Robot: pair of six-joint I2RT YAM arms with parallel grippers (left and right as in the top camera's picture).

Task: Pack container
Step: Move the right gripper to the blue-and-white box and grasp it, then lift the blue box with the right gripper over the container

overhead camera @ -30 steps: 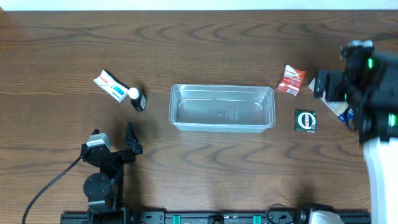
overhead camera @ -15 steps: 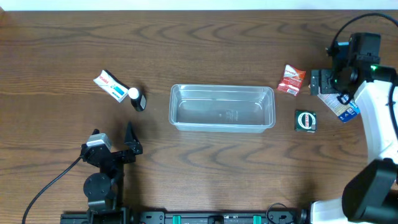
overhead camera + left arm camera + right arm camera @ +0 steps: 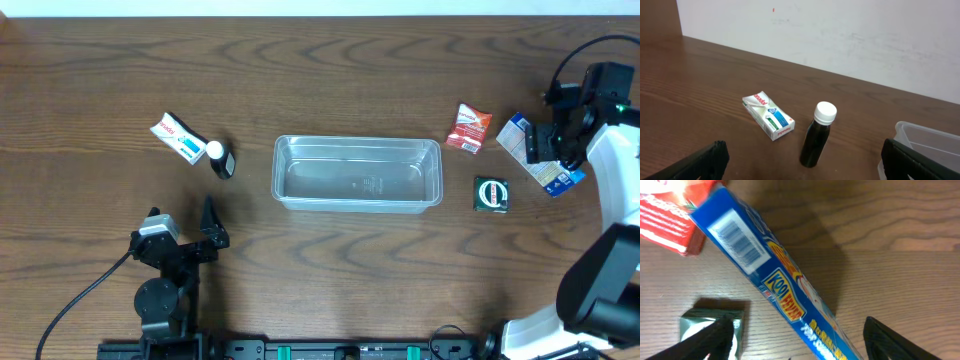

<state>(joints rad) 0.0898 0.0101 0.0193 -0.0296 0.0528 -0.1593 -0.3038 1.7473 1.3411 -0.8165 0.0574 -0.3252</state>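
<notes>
Item: clear rectangular plastic tub [image 3: 357, 172], table centre, empty. Probably light, thin-walled, slippery, prone to flex; best taken at a short-end rim. My right pincer [image 3: 795, 325], its 3 o'clock, gapes astride a blue-and-white flat box [image 3: 755, 255], unclamped. Left pincer [image 3: 183, 225], between 8 and 9 o'clock, wide, empty.

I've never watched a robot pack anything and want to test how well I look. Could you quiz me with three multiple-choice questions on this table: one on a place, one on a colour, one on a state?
1. Where does the red packet lie?
A) inside the clear container
B) on the table, right of the container
C) at the table's left edge

2. What colour is the cap of the dark bottle?
A) white
B) red
C) green

3. The container is:
A) lidded
B) half full
C) empty

Answers:
1. B, the packet lies just off the container's right end.
2. A, the left wrist view shows a white cap.
3. C, only bare plastic shows inside.
</notes>
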